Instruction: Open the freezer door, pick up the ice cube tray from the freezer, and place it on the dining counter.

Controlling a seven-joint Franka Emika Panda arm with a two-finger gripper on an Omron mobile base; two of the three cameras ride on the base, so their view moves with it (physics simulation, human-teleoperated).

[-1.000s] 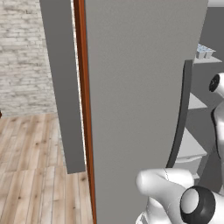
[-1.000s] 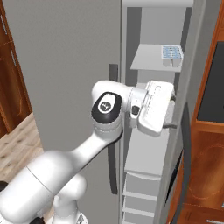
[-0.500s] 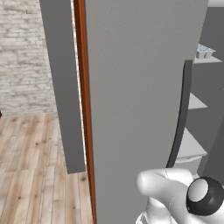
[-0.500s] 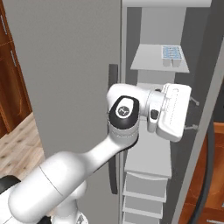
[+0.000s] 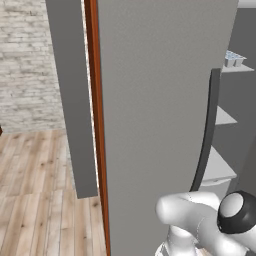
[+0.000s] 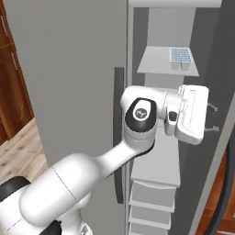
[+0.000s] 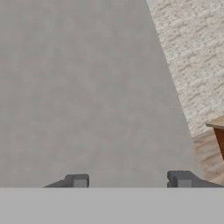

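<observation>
— Where is the ice cube tray (image 6: 180, 55)?

— On the upper white shelf (image 6: 158, 65) inside the freezer (image 6: 160, 137), near that shelf's right front corner. From the left base view the ice cube tray shows at the shelf's front edge, high on the right, past the twin grey panel (image 5: 160, 115) with its dark bar handle (image 5: 206, 135).

— And the freezer door (image 6: 220, 137)?

— Swung open. In the right base view it stands edge-on along the right side, with a dark curved bar at the lower right edge.

— What about the claw (image 7: 130, 180)?

— The hand reaches across the freezer opening below the tray's shelf, pointing right toward the open door. In the hand view its two dark fingertips (image 7: 78, 180) stand well apart, wide, with nothing between them, facing a flat grey surface.

— Anything else there?

— A pale brick wall (image 7: 192, 57) and a strip of wooden floor (image 7: 208, 153) at the right of the hand view.
</observation>
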